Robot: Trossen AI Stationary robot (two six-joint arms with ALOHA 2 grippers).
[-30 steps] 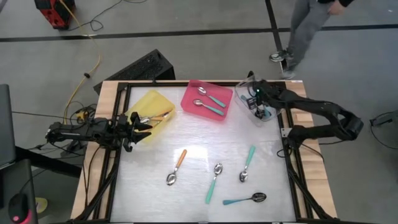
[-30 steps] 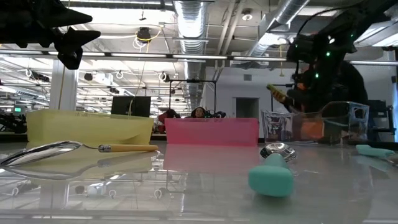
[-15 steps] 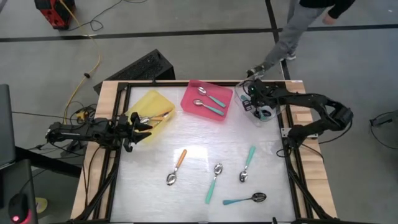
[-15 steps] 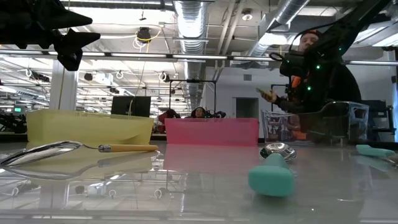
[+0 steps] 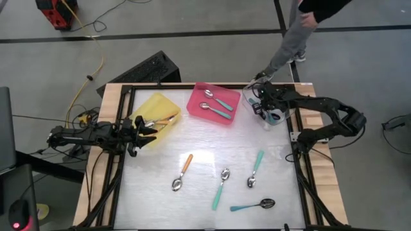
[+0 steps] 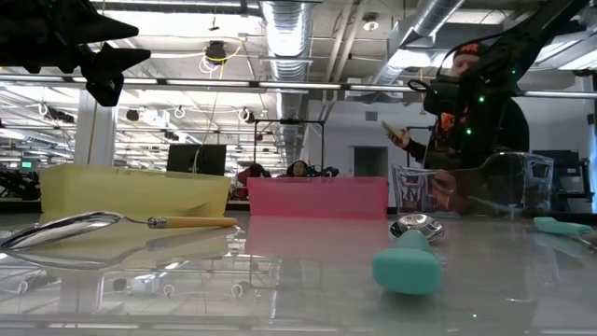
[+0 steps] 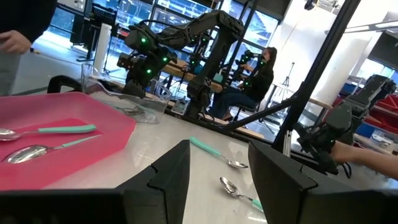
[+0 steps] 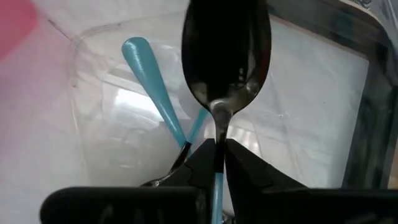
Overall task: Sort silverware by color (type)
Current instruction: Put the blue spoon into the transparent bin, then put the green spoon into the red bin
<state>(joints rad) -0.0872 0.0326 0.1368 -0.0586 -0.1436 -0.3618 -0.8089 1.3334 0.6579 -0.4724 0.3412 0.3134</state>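
Your right gripper (image 8: 219, 163) is over the clear tray (image 5: 277, 120) at the far right corner, fingers pinching a black-bowled spoon (image 8: 225, 56) by its thin neck. It's light, stiff and slick, so it can swivel; grab lower on the teal handle. Another teal spoon (image 8: 153, 81) already lies below, I think. The left gripper (image 7: 217, 171) waits half-spread by the yellow tray (image 5: 156, 108).
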